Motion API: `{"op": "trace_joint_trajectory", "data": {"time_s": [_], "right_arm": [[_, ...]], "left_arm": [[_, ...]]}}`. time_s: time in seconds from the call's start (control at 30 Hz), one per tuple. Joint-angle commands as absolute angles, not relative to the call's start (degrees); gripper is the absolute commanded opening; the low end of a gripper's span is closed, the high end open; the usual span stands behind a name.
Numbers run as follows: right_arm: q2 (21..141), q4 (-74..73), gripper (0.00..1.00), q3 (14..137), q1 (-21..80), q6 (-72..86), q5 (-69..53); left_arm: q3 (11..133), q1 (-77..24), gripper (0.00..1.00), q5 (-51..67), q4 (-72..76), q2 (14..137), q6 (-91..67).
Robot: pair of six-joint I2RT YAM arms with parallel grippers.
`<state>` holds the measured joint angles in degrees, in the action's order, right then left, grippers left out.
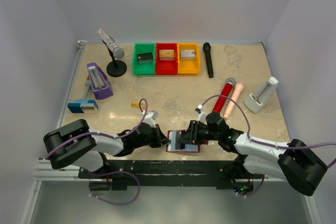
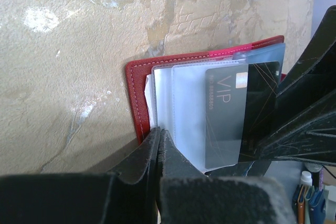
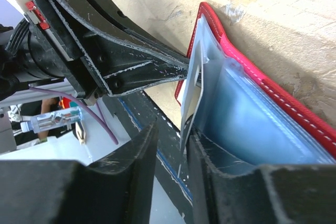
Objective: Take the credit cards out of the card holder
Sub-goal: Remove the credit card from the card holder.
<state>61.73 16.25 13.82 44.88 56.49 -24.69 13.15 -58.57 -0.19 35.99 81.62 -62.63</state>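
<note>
Left gripper (image 2: pixel 160 134) is clenched on the near edge of the flat dark red folding card holder (image 2: pixel 137 98), pinning its clear plastic pocket leaves so that the holder lies open on the mottled beige stone-look counter (image 2: pixel 79 77), close to the near edge between the two arms. Opposite it, the right gripper (image 3: pixel 173 129) has its jaws apart on either side of a thin pale edge that rises from the light blue pockets. That edge looks like the dark grey-black plastic credit card marked VIP (image 2: pixel 226 114), though edge-on in the right wrist view it could also be a loose pocket leaf. The gap between the jaws is wider than the edge, so I judge nothing is clamped there yet.

As for progress, the holder is opened and braced, and the VIP card sits partly out of its sleeve, its upper end bare above the clear plastic while the rest is inside. It is not free. A small flat tan piece (image 1: pixel 137 103) lies on the counter well to the left of the holder in the top view; it may be a gold-tan card already removed, but it is too small to tell. No silver card shows in any view. So at least the VIP card remains to be gripped, drawn clear and laid down, and the other pockets remain to be emptied.
</note>
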Motion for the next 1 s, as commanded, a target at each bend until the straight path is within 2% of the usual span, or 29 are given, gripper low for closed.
{"op": "trace_joint_trajectory", "data": {"time_s": [0.0, 0.23, 0.53, 0.67, 0.97], "right_arm": [[60.0, 16.8, 0.3, 15.2, 44.7, 55.5, -23.6], [59.2, 15.1, 0.23, 15.4, 44.6, 54.8, -22.7], [56.5, 11.6, 0.1, 15.0, 44.3, 53.8, -20.9], [55.6, 9.3, 0.0, 15.5, 44.1, 53.1, -20.5], [51.3, -2.8, 0.0, 17.3, 42.0, 49.4, -17.5]], "left_arm": [[11.2, -58.8, 0.0, -2.1, 30.1, 82.3, -62.1], [11.2, -58.8, 0.0, -2.2, 30.1, 81.9, -62.1], [10.1, -58.8, 0.0, -2.7, 30.6, 80.9, -62.6], [9.9, -58.8, 0.0, -2.8, 30.8, 80.2, -62.8], [11.9, -58.8, 0.0, -3.8, 27.5, 75.7, -62.5]]}}
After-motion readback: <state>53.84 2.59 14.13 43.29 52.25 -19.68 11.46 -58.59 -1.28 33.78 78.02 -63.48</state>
